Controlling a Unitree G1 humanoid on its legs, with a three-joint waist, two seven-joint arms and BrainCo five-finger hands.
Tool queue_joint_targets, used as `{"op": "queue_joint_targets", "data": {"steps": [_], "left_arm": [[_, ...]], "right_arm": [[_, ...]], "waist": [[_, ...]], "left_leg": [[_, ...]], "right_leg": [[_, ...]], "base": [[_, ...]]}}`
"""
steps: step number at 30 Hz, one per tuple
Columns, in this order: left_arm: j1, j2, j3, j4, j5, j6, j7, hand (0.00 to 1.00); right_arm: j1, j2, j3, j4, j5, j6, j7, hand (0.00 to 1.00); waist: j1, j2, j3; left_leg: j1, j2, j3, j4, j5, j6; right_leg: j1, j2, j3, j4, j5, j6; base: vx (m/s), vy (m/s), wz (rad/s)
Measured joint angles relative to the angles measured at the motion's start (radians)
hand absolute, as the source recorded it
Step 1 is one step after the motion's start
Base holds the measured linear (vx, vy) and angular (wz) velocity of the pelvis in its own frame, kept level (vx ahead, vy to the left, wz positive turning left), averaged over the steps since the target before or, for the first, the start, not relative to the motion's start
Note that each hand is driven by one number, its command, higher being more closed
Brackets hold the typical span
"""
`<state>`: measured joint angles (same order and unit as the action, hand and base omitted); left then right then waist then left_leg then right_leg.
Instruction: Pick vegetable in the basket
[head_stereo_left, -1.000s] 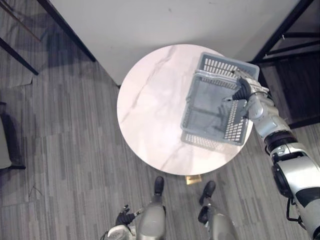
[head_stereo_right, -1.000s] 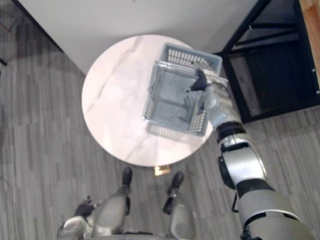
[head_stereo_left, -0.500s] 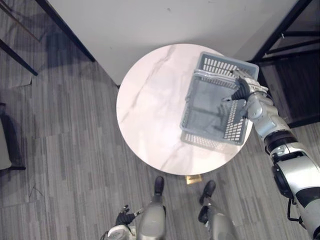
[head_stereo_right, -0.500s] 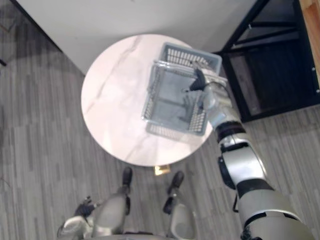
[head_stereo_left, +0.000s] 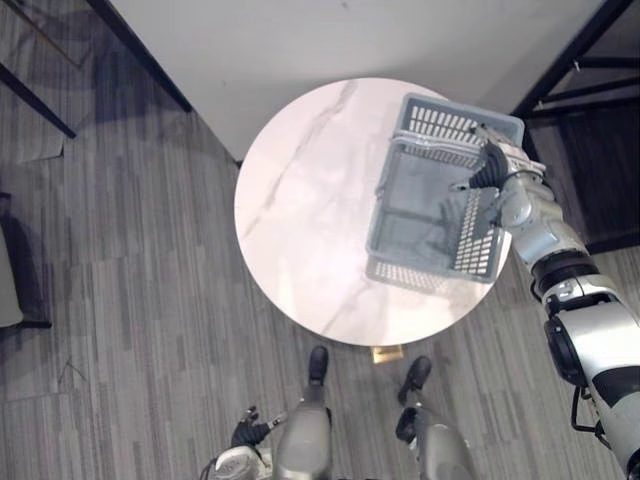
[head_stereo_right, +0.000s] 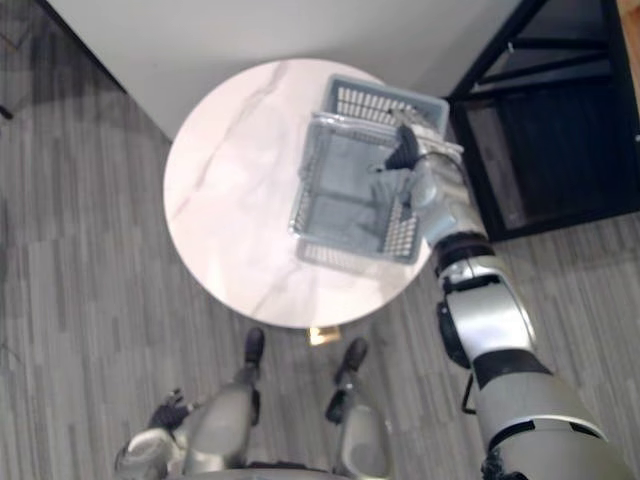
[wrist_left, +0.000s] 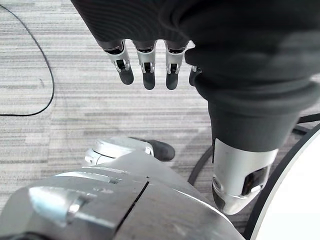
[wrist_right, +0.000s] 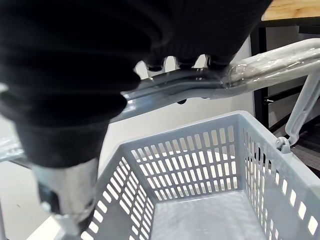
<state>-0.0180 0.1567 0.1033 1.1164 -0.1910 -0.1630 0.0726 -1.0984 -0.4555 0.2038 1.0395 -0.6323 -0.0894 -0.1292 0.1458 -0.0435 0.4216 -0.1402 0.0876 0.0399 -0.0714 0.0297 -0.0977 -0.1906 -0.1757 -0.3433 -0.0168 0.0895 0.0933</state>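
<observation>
Grey slotted plastic basket (head_stereo_left: 420, 215) hangs over the far right of the round white marble table (head_stereo_left: 300, 220), one far corner past the rim. Our right hand (head_stereo_left: 488, 172) has its fingers (wrist_right: 186, 62) curled round the pale handle (wrist_right: 200, 82). The basket floor looks bare, so we judge the vegetable picking lies ahead. Our left hand (wrist_left: 146, 60) dangles relaxed. The tabletop to the left is open; a black metal frame (head_stereo_left: 570, 60) stands close on the right.

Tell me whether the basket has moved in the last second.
No. The basket, its handle gripped by the right hand, has stayed at the right rim of the round table. The upward shift of everything is the camera's.
</observation>
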Motion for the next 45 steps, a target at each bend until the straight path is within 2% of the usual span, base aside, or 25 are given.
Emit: {"op": "queue_joint_targets", "data": {"steps": [4,5,20,25,31,35,38,41,43,45], "left_arm": [[-0.016,0.004,0.0,0.002,-0.001,0.0,0.0,0.0],[-0.02,0.005,0.0,0.004,-0.001,0.0,0.0,0.0],[-0.031,0.004,-0.001,0.009,-0.001,0.0,0.001,0.0],[-0.036,0.002,-0.001,0.009,0.0,0.002,0.001,0.0],[-0.036,0.001,0.0,0.009,0.018,0.022,-0.001,0.0],[-0.037,0.0,0.01,0.007,0.046,0.033,-0.005,0.0],[-0.036,0.003,0.039,0.003,0.059,0.044,-0.01,0.0],[-0.026,0.004,0.062,-0.001,0.088,0.052,-0.013,0.0],[-0.024,0.003,0.071,-0.001,0.092,0.057,-0.019,0.0],[-0.013,0.002,0.08,-0.001,0.101,0.057,-0.023,0.0]], "right_arm": [[-0.02,-0.008,0.0,0.011,0.0,0.004,-0.016,0.0],[-0.023,-0.012,0.0,0.011,0.0,0.005,-0.02,1.0],[-0.038,-0.02,0.001,0.037,-0.005,0.018,-0.027,1.0],[0.0,-0.014,-0.021,0.034,-0.035,0.023,-0.019,1.0],[0.063,0.001,0.007,-0.01,-0.036,0.023,0.012,1.0],[0.14,0.01,0.078,-0.116,-0.037,0.016,0.044,1.0],[0.227,0.021,0.14,-0.227,-0.037,0.011,0.08,1.0],[0.353,0.037,0.206,-0.332,-0.035,0.007,0.123,1.0],[0.468,0.042,0.232,-0.419,-0.033,-0.017,0.142,1.0],[0.531,0.041,0.238,-0.484,-0.024,-0.029,0.161,1.0]], "waist": [[0.0,0.0,0.0],[0.0,0.003,0.002],[0.003,0.006,0.002],[0.026,0.008,0.002],[0.031,0.009,0.002],[0.023,0.0,-0.007],[0.015,-0.018,-0.022],[-0.007,-0.037,-0.087],[-0.013,-0.049,-0.127],[-0.038,-0.053,-0.153]], "left_leg": [[-0.023,0.001,-0.01,0.006,0.003,0.001],[-0.027,0.001,-0.015,0.006,0.005,0.001],[-0.066,0.002,-0.051,0.035,0.007,0.0],[-0.059,0.001,-0.051,0.038,0.008,-0.001],[-0.012,0.002,-0.045,0.019,0.011,-0.005],[0.026,0.004,-0.017,0.004,0.011,-0.005],[0.057,0.004,0.014,0.0,0.009,-0.006],[0.069,0.004,0.037,-0.004,0.007,-0.009],[0.093,0.005,0.063,-0.005,-0.003,-0.012],[0.095,0.005,0.068,-0.005,-0.007,-0.01]], "right_leg": [[-0.017,0.0,-0.002,0.004,0.0,0.0],[-0.018,0.0,-0.004,0.004,0.0,0.0],[-0.03,0.001,-0.006,0.007,0.0,0.0],[-0.023,0.001,-0.006,0.011,-0.001,-0.001],[0.011,0.001,0.0,0.012,-0.002,-0.002],[0.024,0.004,0.026,0.013,-0.001,-0.001],[0.037,0.005,0.054,0.012,-0.001,-0.001],[0.038,0.005,0.073,0.009,0.0,0.0],[0.042,0.008,0.105,0.007,0.002,0.003],[0.043,0.009,0.112,0.002,0.006,0.009]], "base": [[0.01,-0.003,0.06],[-0.01,-0.006,0.12],[0.0,-0.003,0.04],[0.0,0.0,0.0],[0.0,0.001,-0.02],[0.01,0.004,-0.17],[0.04,0.002,-0.26],[0.04,0.003,-0.18],[0.03,-0.004,-0.39],[0.0,-0.005,-0.19]]}}
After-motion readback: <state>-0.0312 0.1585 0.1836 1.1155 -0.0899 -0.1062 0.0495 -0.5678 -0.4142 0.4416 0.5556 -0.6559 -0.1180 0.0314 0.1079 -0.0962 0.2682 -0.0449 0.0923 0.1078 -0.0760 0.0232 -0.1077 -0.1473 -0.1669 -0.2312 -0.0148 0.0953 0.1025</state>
